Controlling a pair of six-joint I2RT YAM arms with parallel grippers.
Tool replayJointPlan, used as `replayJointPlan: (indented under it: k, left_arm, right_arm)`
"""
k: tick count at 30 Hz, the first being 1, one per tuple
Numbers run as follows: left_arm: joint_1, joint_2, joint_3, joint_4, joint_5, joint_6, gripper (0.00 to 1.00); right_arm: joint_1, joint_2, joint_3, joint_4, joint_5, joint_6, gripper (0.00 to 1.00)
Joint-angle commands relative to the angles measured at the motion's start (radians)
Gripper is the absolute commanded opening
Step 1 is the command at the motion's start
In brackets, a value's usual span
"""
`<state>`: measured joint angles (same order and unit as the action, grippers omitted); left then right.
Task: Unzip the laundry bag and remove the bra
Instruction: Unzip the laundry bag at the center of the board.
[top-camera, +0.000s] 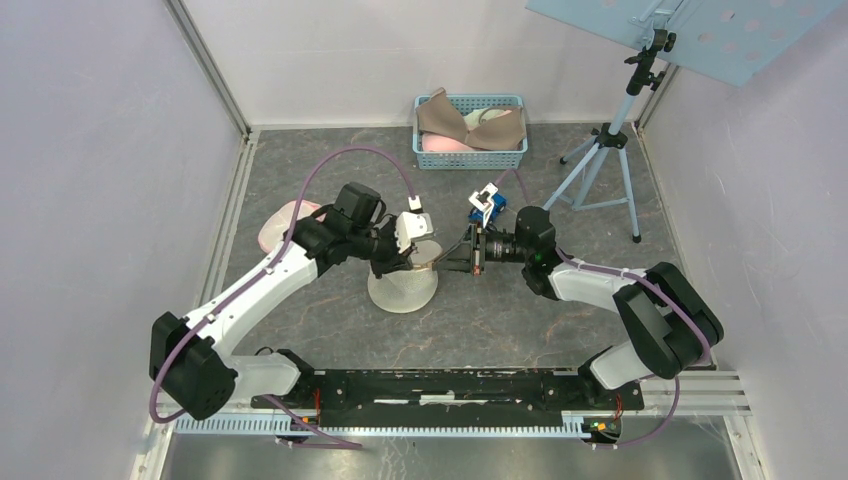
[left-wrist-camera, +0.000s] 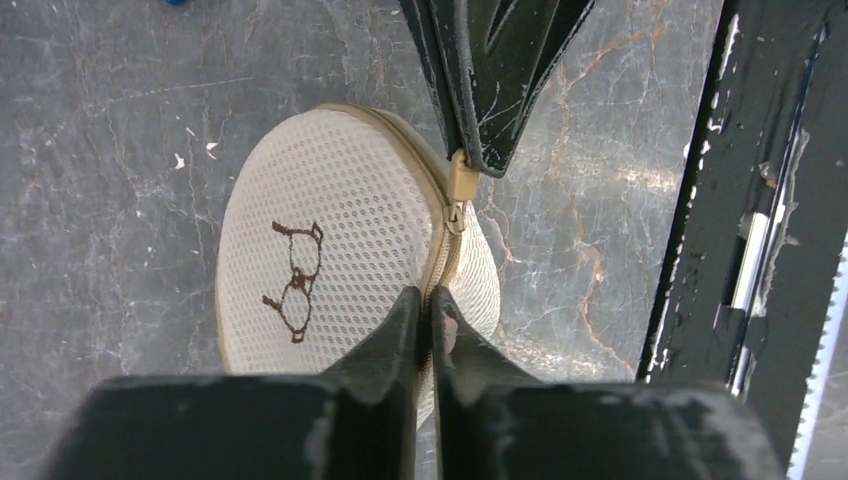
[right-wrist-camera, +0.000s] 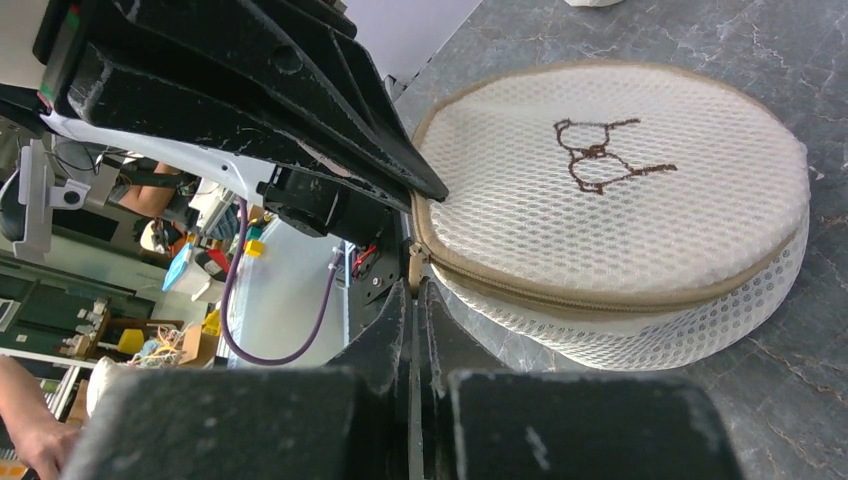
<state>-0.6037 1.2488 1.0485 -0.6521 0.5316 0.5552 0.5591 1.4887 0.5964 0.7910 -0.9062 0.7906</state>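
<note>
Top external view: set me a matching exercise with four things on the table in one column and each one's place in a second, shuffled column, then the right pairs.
Things:
1. laundry bag
2. basket
3. tripod
4. pink item

Places:
A. far right, beneath the blue perforated panel
B. left side, partly behind the left arm
C. centre of the table
D. far edge, holding garments

Pairs: 1-C, 2-D, 3-A, 4-B.
</note>
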Motion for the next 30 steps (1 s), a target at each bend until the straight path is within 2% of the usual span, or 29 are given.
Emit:
replayJointPlan:
  k: [1,3,13,15,18,21,25,30]
  left_arm:
    - [0.01,-0.033,-0.015,0.009,-0.033,-0.009,0.07]
    - [0.031,-0.046,-0.029,0.019,-0.032,-0.013,0.02]
    - [0.103,-0.082,-0.089,0.046,-0.039,0.039,0.02]
    - [0.103,-0.086,-0.078,0.061,-0.015,0.006,0.1]
    - [0.097,-0.08,-0.035,0.06,0.043,-0.068,0.35]
    - [0.075,-0.084,-0.007,0.06,0.058,-0.107,0.47]
    - [0.031,-0.074,0.008,0.066,0.056,-0.152,0.56]
    - [-0.004,-0.037,-0.005,0.11,0.041,-0.219,0.6]
  right_arm:
    - [-0.017,-0.008,0.036,0.007,-0.006,-0.037,0.0]
    - [-0.035,-0.014,0.033,-0.007,-0.011,-0.048,0.0]
    - [-0.105,-0.039,0.031,-0.051,-0.022,-0.085,0.0]
    - [-0.105,-0.037,0.029,-0.025,-0.021,-0.062,0.0]
    - [-0.101,-0.03,0.029,0.001,-0.02,-0.04,0.0]
    - [-0.088,-0.027,0.026,0.022,-0.019,-0.024,0.0]
    - [-0.054,-0.022,0.025,0.036,-0.011,-0.017,0.0]
    - [-0.016,-0.005,0.031,0.063,-0.003,0.004,0.0]
